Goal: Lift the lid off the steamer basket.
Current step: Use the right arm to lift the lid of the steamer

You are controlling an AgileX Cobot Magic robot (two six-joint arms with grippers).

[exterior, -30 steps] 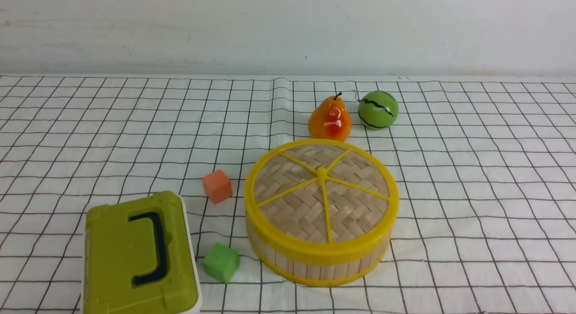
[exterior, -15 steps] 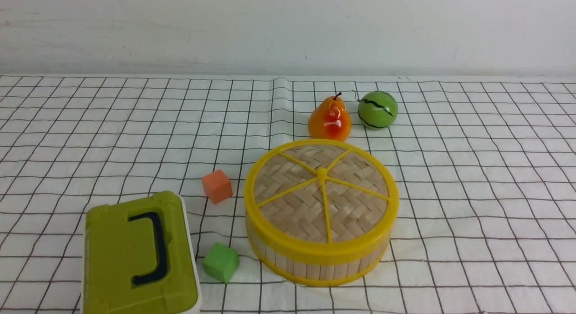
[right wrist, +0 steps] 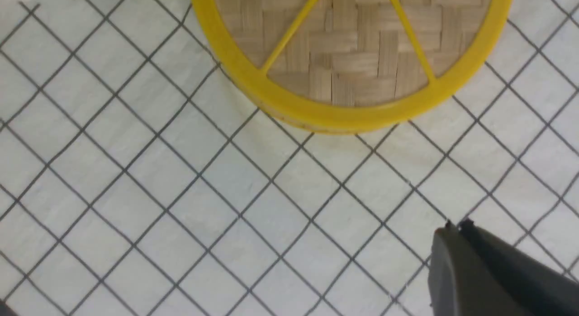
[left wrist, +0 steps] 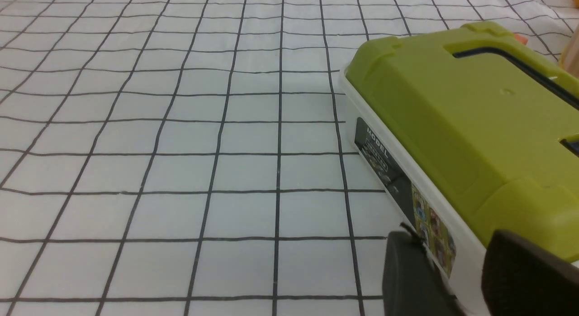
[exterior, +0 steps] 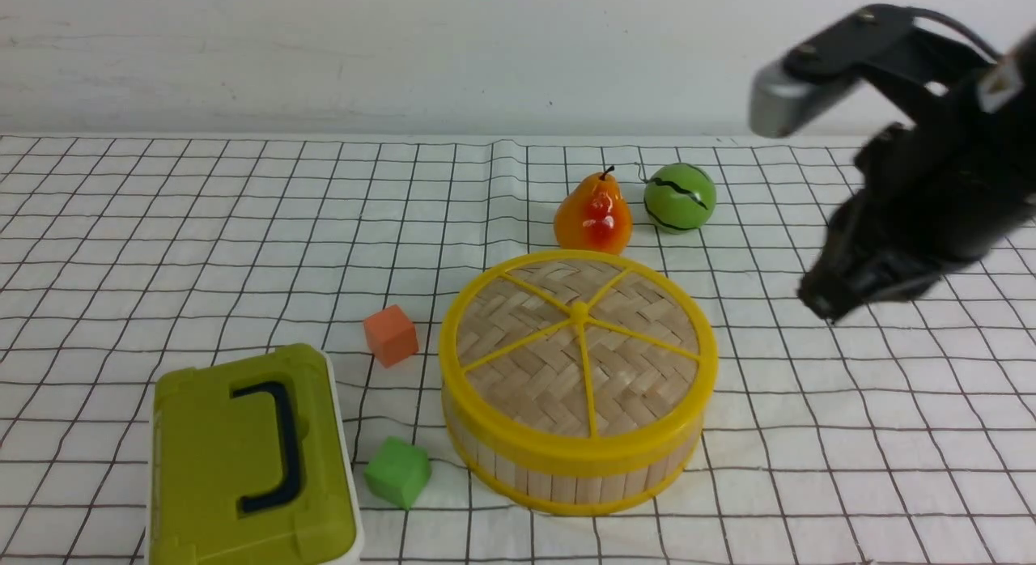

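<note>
Suddenly the right arm (exterior: 931, 168) has come into the front view, where a moment ago it was out of sight. It hangs blurred over the right side of the worktop (exterior: 809, 484), to the right of the steamer basket (exterior: 587, 488) and apart from it. That probably means the approach is starting, with the actual lifting yet to begin.

The lid (exterior: 526, 371) hasn't shifted: it sits flat on the basket, around the middle of the scene and a little to the right. Just beyond, on the far side, are the pear (exterior: 593, 217) and the green ball (exterior: 680, 197).

The right pincer (right wrist: 457, 225) has its tips together with nothing between them, so it would need to spread before it could take the lid's yellow knob. The left pincer (left wrist: 450, 237) has its fingers parted and nothing in its hold, beside the olive-green box (exterior: 227, 460) at the near left.

Next, I'd guess, the right arm should come in over the lid and grip the small knob at its centre; the basket may rise along with it
</note>
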